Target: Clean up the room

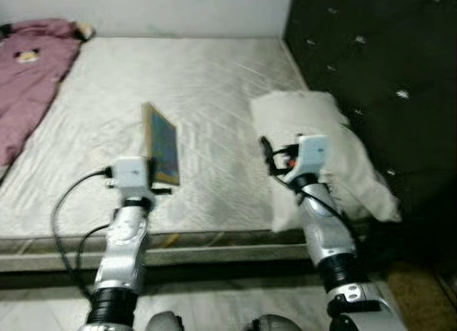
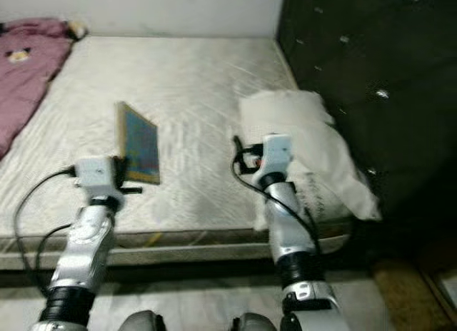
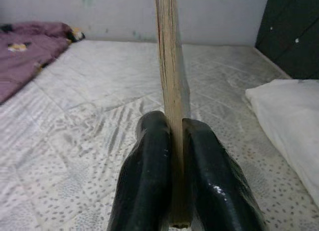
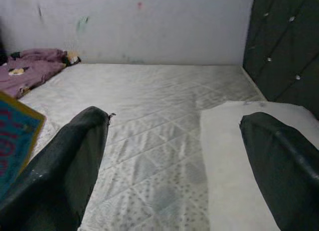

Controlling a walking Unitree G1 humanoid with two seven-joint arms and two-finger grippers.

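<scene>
A humanoid robot stands at the foot of a bare mattress [image 1: 207, 81], its left gripper [image 3: 174, 166] clamped on the lower edge of a thin book [image 1: 163, 144], which it holds upright on edge above the near part of the bed. The left wrist view looks straight along the yellowed page block, pinched between the two black fingers [image 3: 149, 176], so the book's long axis runs up and away from the claw toward 12 o'clock. The right gripper [image 4: 174, 156] hovers with its fingers spread wide and nothing between them, just short of a white pillow [image 1: 321, 145] that lies at its 1 o'clock, against the dark tufted headboard [image 1: 385, 60]. The book sits at roughly 9 o'clock from that open claw, well apart from it. A pink garment [image 1: 28, 81] lies crumpled at the far left corner, about 11 o'clock from the left arm. The right arm is plainly the nearer to the pillow; the left already has its load, and likely needs somewhere to set it down.
</scene>
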